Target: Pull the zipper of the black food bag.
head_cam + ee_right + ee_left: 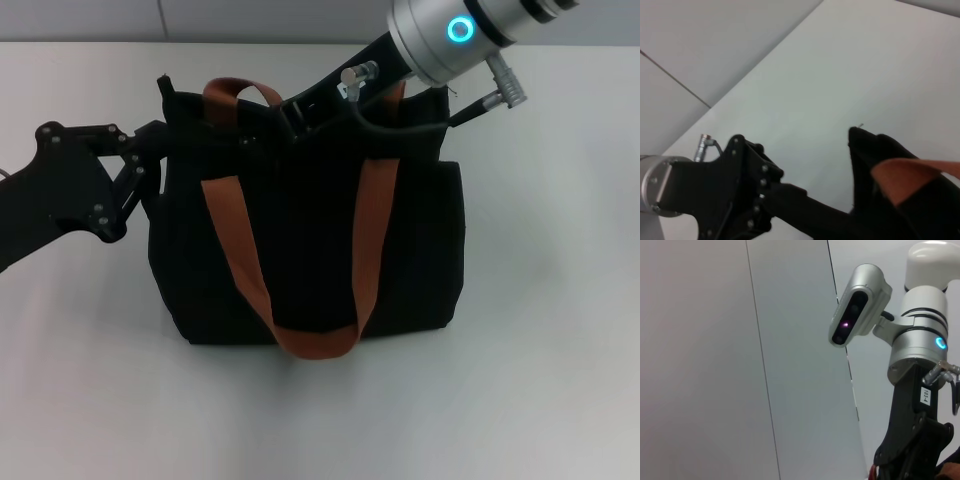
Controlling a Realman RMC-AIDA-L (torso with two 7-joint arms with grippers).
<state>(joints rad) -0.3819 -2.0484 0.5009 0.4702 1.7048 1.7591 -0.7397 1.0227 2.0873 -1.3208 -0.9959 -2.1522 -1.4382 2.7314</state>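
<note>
Nearest my head camera, the right gripper reaches from the upper right down onto the top edge of the black food bag (frame centre); I cannot tell its finger state. Left gripper clenches the bag's upper-left corner. Zipper not discernible.

The black food bag is plain black fabric with no pattern, crossed by two rust-brown strap handles. The counter is a flat, pale white-grey. The left gripper is matte black. The right arm's wrist is brushed silver with a glowing cyan ring, and the right gripper below it is black.
</note>
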